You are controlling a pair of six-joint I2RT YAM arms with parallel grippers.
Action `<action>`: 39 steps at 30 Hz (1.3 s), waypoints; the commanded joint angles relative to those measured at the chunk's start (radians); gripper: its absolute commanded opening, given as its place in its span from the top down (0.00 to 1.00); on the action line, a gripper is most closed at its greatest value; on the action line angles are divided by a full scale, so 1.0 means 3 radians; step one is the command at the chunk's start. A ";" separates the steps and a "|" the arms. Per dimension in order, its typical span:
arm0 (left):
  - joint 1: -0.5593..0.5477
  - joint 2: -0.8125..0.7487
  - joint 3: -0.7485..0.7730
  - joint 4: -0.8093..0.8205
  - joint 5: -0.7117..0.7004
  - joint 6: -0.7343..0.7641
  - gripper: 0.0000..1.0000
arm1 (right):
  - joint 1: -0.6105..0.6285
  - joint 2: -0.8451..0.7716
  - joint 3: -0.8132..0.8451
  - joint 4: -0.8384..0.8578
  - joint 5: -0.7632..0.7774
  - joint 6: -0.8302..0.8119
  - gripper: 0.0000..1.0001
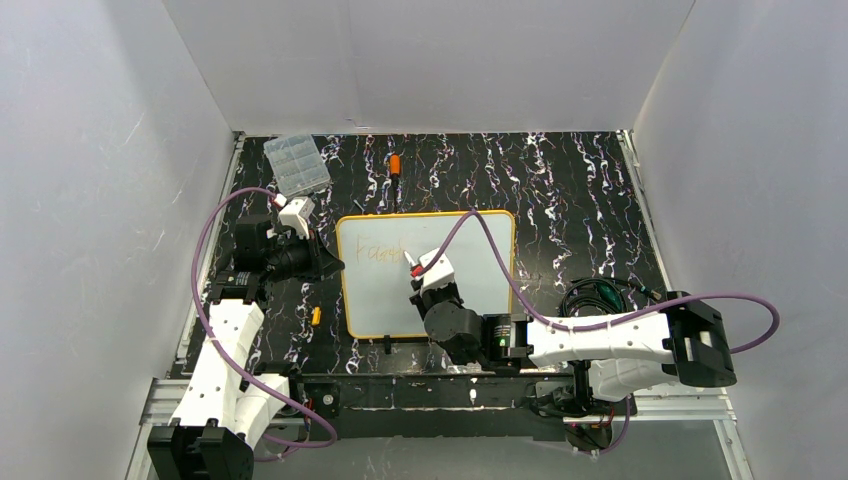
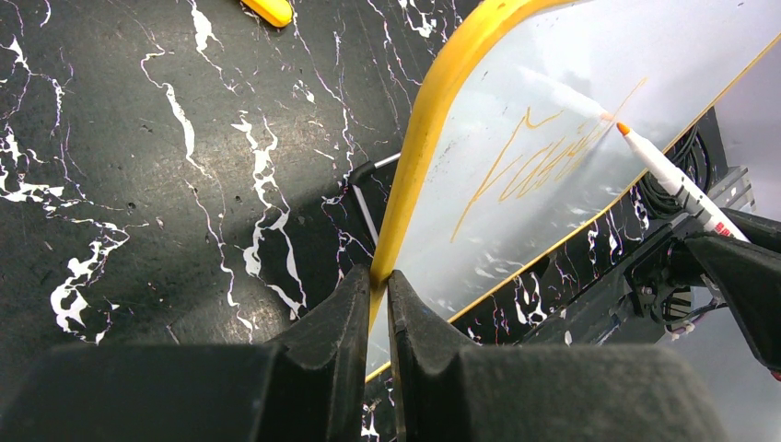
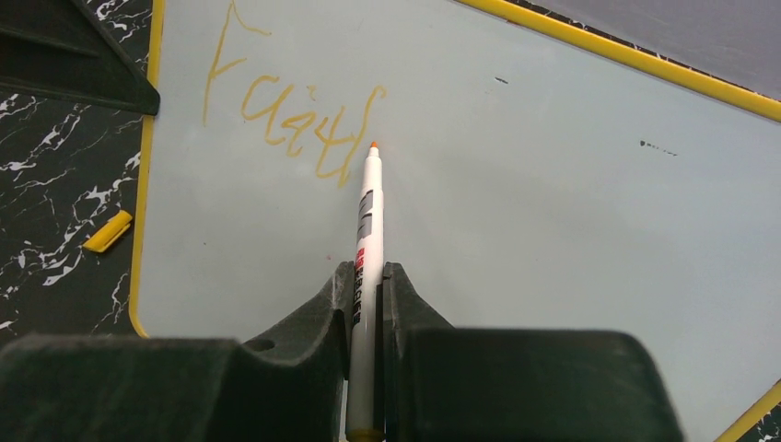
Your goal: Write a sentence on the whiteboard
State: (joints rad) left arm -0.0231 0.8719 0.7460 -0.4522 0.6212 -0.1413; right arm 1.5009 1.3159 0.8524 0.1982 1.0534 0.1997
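Note:
The whiteboard (image 1: 470,290) with its yellow-orange rim lies in the middle of the black marbled table. Faint orange letters (image 1: 383,250) form one short word in its upper left part; they also show in the right wrist view (image 3: 295,120) and the left wrist view (image 2: 543,166). My left gripper (image 2: 379,276) is shut on the board's left rim (image 2: 433,120). My right gripper (image 3: 368,272) is shut on a white marker (image 3: 368,212). The marker's orange tip hovers just off the board beside the last letter. The same marker shows in the left wrist view (image 2: 663,170).
A clear plastic compartment box (image 1: 296,163) sits at the back left. A small orange item (image 1: 395,165) lies behind the board. A small yellow piece (image 1: 316,316) lies left of the board. Black cables (image 1: 595,295) coil at the right. White walls enclose the table.

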 commanded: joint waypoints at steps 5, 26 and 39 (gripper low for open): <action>-0.0014 -0.0023 0.0058 -0.0042 0.0114 -0.0010 0.90 | 0.0008 -0.0046 0.0025 0.0004 0.0226 0.0062 0.99; -0.0014 -0.0023 0.0059 -0.0042 0.0112 -0.0015 0.90 | 0.0052 -0.0117 -0.0146 -0.0487 0.0044 0.0632 0.99; -0.0011 -0.0027 0.0060 -0.0042 0.0096 -0.0015 0.90 | 0.0089 -0.0290 -0.0146 -0.0080 -0.0054 0.0273 0.99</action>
State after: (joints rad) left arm -0.0231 0.8719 0.7460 -0.4500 0.6178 -0.1417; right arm 1.5208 1.2892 0.8200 0.0822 1.0363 0.3393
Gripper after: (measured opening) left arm 0.105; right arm 0.197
